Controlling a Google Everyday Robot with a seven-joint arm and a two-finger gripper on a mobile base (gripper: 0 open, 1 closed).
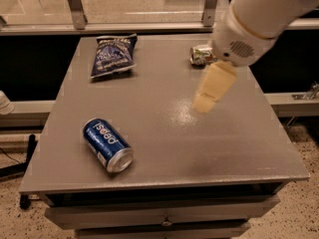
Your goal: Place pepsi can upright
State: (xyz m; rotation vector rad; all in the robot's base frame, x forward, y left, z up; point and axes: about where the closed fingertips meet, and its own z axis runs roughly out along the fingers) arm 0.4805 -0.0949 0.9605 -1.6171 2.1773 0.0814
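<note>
**Lying Can, Raised Gripper**

Camera view: the smooth cylindrical pepsi can [107,144] lies sideways, front-left on the matte grey table [239,148]. The cream gripper [204,102] hangs angled down above mid-table, well apart; its opening cannot be told.

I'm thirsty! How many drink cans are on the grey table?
2. The dark blue aluminium pepsi can lies on its side front left; the white-and-green metal can lies back right, partly behind the robot's arm. The cream gripper hangs above the table's middle.

two cans [107,144] [201,55], one bag [113,55], hand [204,101] over table [164,153]
</note>
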